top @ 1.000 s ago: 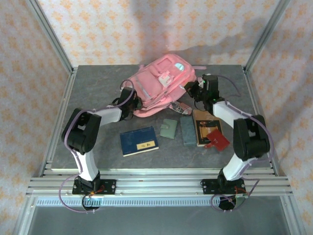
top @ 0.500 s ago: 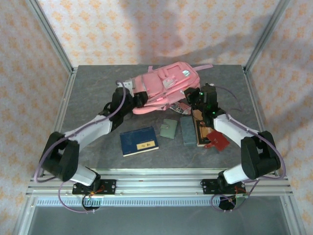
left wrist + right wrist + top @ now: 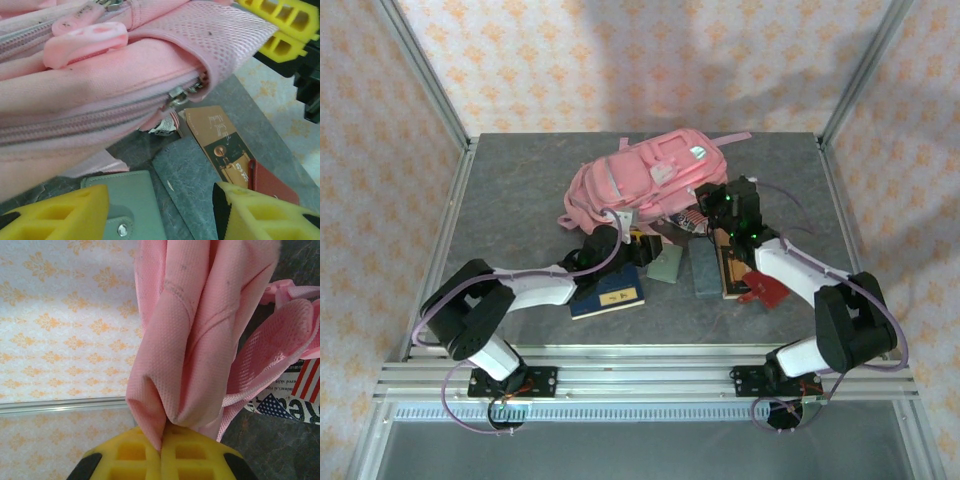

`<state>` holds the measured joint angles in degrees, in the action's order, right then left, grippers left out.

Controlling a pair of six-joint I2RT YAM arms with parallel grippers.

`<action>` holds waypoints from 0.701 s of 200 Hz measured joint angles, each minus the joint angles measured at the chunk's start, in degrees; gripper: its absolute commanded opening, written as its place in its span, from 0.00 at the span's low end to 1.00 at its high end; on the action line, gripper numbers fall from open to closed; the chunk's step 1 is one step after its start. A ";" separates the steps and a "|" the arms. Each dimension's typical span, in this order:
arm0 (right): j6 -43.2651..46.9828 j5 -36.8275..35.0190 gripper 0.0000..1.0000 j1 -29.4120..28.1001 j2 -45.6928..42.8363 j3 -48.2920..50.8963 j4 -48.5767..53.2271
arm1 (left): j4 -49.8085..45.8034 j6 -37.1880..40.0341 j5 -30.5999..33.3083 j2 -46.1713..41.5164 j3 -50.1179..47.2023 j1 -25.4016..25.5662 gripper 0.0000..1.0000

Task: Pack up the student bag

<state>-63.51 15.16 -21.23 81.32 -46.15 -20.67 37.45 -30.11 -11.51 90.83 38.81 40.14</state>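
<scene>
The pink student bag (image 3: 645,178) lies at the back middle of the table, its zipped side (image 3: 100,105) looming over my left gripper. My left gripper (image 3: 633,240) hovers low in front of the bag, open, its yellow fingers (image 3: 55,215) apart with nothing between them; a green wallet (image 3: 127,200) and a grey-blue pouch (image 3: 200,180) lie beneath. My right gripper (image 3: 710,203) is at the bag's right front corner, shut on a fold of pink bag fabric (image 3: 170,365), which it holds pinched at the fingertips (image 3: 161,440).
In front of the bag lie a blue book (image 3: 608,292), the green wallet (image 3: 666,264), the grey-blue pouch (image 3: 703,268), a brown booklet (image 3: 735,262) and a red item (image 3: 766,286). A flag-print item (image 3: 692,220) pokes out under the bag. Frame posts stand at the table corners.
My left arm has left the bag's left side and swung down to its front, over the wallet and blue book. The bag has shifted and turned. The right gripper keeps its hold.
</scene>
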 measured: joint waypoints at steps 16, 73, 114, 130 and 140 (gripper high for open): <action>-0.22 -0.22 0.00 0.00 -0.22 0.13 0.02 | 0.52 0.09 0.13 2.05 1.73 0.00 0.59; -0.90 -0.55 0.00 0.00 -1.16 0.13 -0.42 | 0.63 1.66 1.46 6.38 6.93 -0.17 0.59; -1.05 -0.81 0.00 0.00 -1.27 0.13 -1.40 | 1.53 1.51 -1.20 9.20 9.55 -2.14 0.22; -1.07 -0.85 0.00 -0.02 -1.57 0.13 -1.55 | 1.64 1.57 -1.77 9.51 10.08 -2.75 0.13; -1.09 -0.85 0.00 -0.13 -1.77 0.13 -1.68 | 1.77 1.66 -2.08 9.51 10.12 -2.95 0.00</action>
<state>-64.60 14.31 -21.37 79.55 -46.02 -22.35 39.22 -28.45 -13.58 100.33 48.93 37.19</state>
